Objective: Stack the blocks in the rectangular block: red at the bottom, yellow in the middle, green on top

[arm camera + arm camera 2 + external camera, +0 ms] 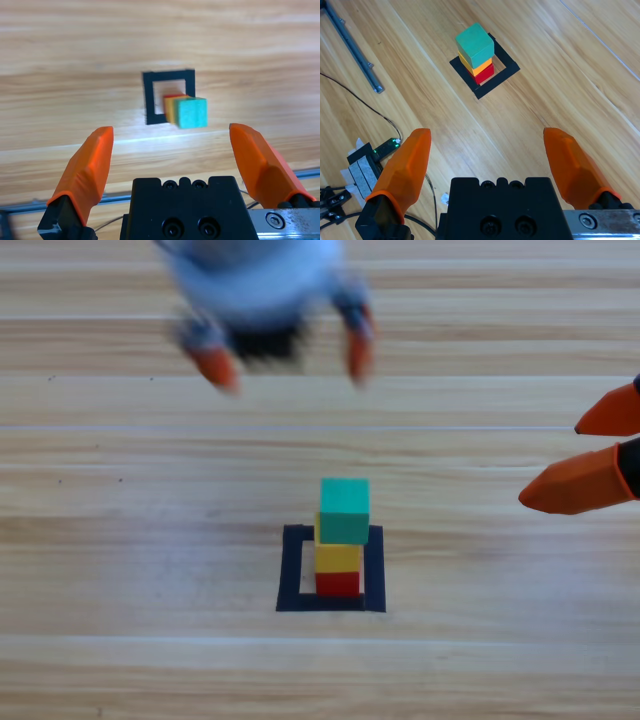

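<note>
I'm seeing the tower standing inside the black tape square (374, 570) near the middle of the wooden table (120, 540); the red cube (338, 584) is sitting at the bottom, the yellow cube (337, 558) is resting on it, and the green cube (345, 510) is topping the stack, its edges shifted a little off the yellow one's. My left gripper (287, 362) is hovering high by the top edge, well apart from the stack, jaws spread wide and gripping nothing; its wrist view is looking down at the tower. My right gripper (590, 452) is waiting at the right edge, jaws parted too and empty; its wrist view is showing cables and a grey rail (352, 46) off to one side.
</note>
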